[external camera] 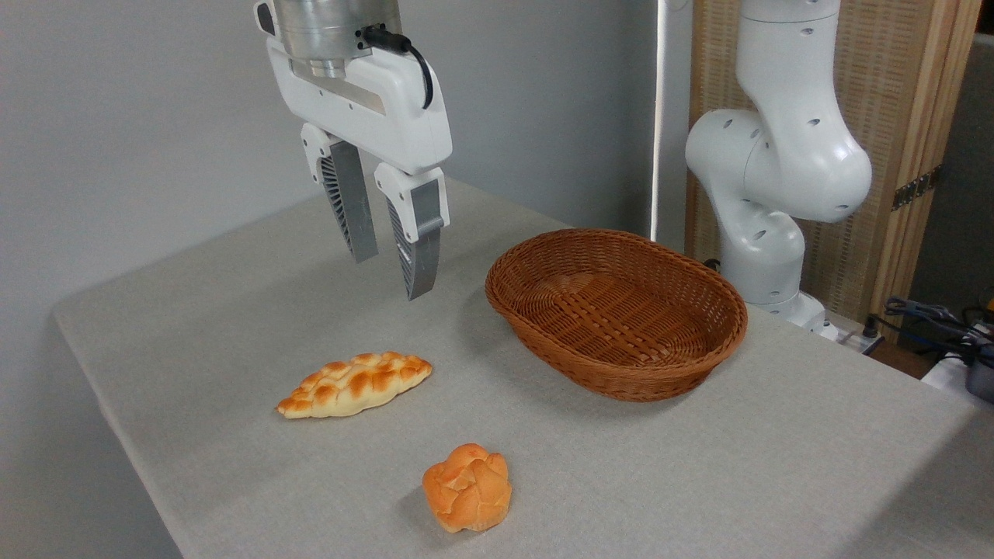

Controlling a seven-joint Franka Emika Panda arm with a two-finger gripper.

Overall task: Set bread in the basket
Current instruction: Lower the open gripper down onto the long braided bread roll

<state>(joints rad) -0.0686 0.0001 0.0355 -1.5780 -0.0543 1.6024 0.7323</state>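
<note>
1. Grey cloth covers the table (776, 466), with a plain grey wall behind it and a slatted wooden screen at the back right.
2. I take the basket (621, 365) as my landmark: oval brown wicker, empty, sitting right of the table's middle.
3. My bread (355, 384), the flat braided loaf, lies on the cloth to the left of the basket and a little nearer the camera, well apart from it.
4. I see a round orange bun (467, 487) nearer the camera than the basket, down and to its left, apart from the loaf.
5. My gripper (388, 268) hangs in the air left of the basket, above and behind the loaf, fingers pointing down with a gap between them, holding nothing.
6. I see the arm's white base (765, 256) just behind the basket's right end.
</note>
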